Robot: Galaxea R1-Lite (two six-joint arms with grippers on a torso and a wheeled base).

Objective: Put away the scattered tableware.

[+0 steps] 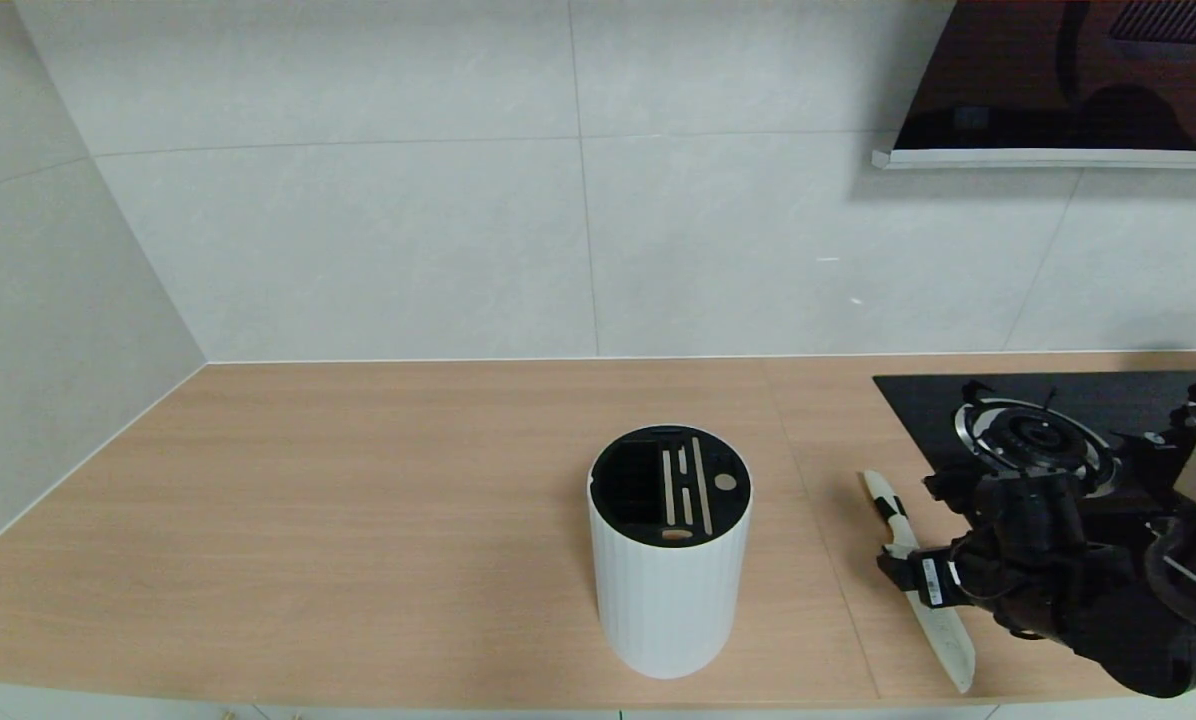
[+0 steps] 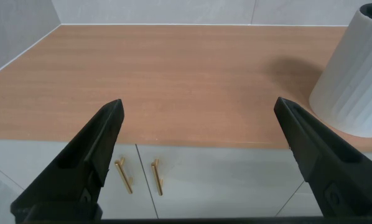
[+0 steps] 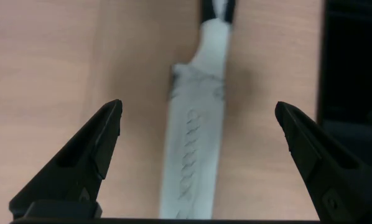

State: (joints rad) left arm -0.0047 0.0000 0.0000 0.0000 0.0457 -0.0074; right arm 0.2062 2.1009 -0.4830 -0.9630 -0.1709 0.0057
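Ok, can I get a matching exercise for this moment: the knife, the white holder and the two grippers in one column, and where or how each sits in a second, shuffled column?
Things:
1. knife
2. white holder
3. left gripper
4. right gripper

Places and states:
A. open, right above the knife
B. upright in the middle of the counter
C. open, by the counter's front edge, with cabinet handles below
D. flat on the counter, next to the hob

Pairs: 1-D, 2-B, 3-C, 4-A.
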